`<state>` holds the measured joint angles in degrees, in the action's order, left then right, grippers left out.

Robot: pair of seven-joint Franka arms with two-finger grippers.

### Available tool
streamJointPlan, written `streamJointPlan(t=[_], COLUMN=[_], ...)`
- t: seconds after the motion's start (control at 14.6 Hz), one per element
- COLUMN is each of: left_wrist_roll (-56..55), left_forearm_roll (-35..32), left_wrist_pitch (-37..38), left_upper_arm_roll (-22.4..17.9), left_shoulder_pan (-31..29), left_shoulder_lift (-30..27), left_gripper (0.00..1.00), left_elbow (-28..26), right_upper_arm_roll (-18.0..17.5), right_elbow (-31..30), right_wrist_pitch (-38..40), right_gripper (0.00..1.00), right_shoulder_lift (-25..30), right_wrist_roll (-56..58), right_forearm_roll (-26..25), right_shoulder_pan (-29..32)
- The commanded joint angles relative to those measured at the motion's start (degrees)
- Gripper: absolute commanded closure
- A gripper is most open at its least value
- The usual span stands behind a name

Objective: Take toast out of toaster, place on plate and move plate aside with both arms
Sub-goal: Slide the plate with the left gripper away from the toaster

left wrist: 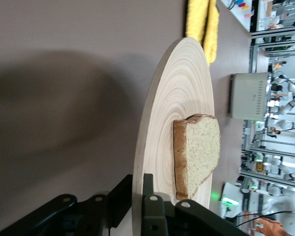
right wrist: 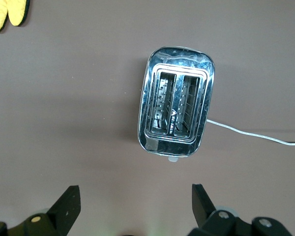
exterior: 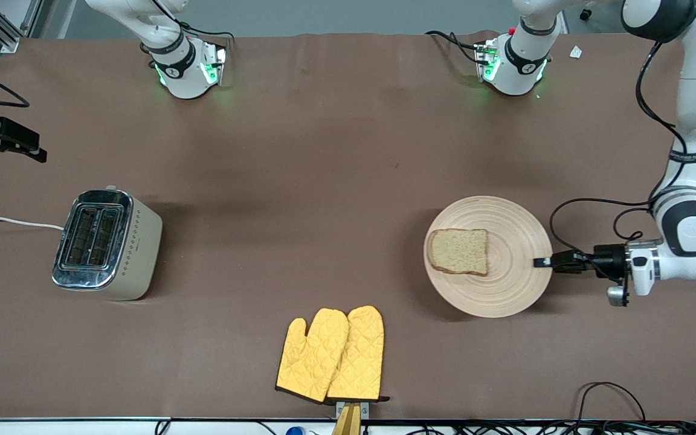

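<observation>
Speckled brown toast (exterior: 458, 251) lies flat on the round beige plate (exterior: 508, 284).

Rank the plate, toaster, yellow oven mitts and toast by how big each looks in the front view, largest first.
1. plate
2. toaster and pair of yellow oven mitts: they look about alike, so no ranking between them
3. toast, clearly smallest, lying on the plate

bare table between toaster (exterior: 106, 243) and plate (exterior: 505, 284), mitts (exterior: 331, 355) nearer camera
</observation>
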<state>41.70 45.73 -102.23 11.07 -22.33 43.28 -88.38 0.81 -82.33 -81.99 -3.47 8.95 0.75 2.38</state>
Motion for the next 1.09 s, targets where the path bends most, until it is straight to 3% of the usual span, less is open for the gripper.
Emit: streamJointPlan(t=[0.0,0.27,0.68,0.82,0.89,0.96,1.03], left_wrist_roll=[5.6,10.9,10.2,10.1,10.0,10.1,10.2], left_forearm_roll=[-0.3,-0.6,-0.6,-0.6,-0.6,-0.6,-0.6], left_wrist_pitch=[1.7,1.7,1.6,1.4,1.4,1.4,1.4], left_upper_arm_roll=[1.1,0.8,0.6,0.4,0.0,-0.4,-0.5], left_shoulder_pan=[-4.6,-8.1,-8.3,-8.3,-8.3,-8.3,-8.6], left_shoulder_lift=[2.8,6.7,7.3,7.2,7.1,7.0,7.0], left_gripper=[1.00,1.00,0.95,0.67,0.63,0.44,0.08], left_elbow=[0.0,0.5,0.5,0.7,0.8,1.2,1.8], right_upper_arm_roll=[-0.7,-0.5,-0.5,-0.5,-0.5,-0.5,-0.7], right_elbow=[-1.5,-0.6,0.1,0.1,0.0,0.0,0.0], right_wrist_pitch=[0.1,1.2,3.4,4.3,4.3,4.4,4.6], right_gripper=[0.00,0.00,0.00,0.00,0.00,0.00,0.00], right_shoulder_lift=[1.6,1.5,1.6,1.6,1.6,1.6,1.6], right_wrist_roll=[-0.6,0.0,4.5,3.8,2.4,-1.4,-3.7], right_forearm_roll=[-0.3,-1.3,-3.2,-3.3,-3.1,-3.0,-2.9], right_shoulder_pan=[1.0,1.2,2.6,3.4,3.8,3.9,3.8])
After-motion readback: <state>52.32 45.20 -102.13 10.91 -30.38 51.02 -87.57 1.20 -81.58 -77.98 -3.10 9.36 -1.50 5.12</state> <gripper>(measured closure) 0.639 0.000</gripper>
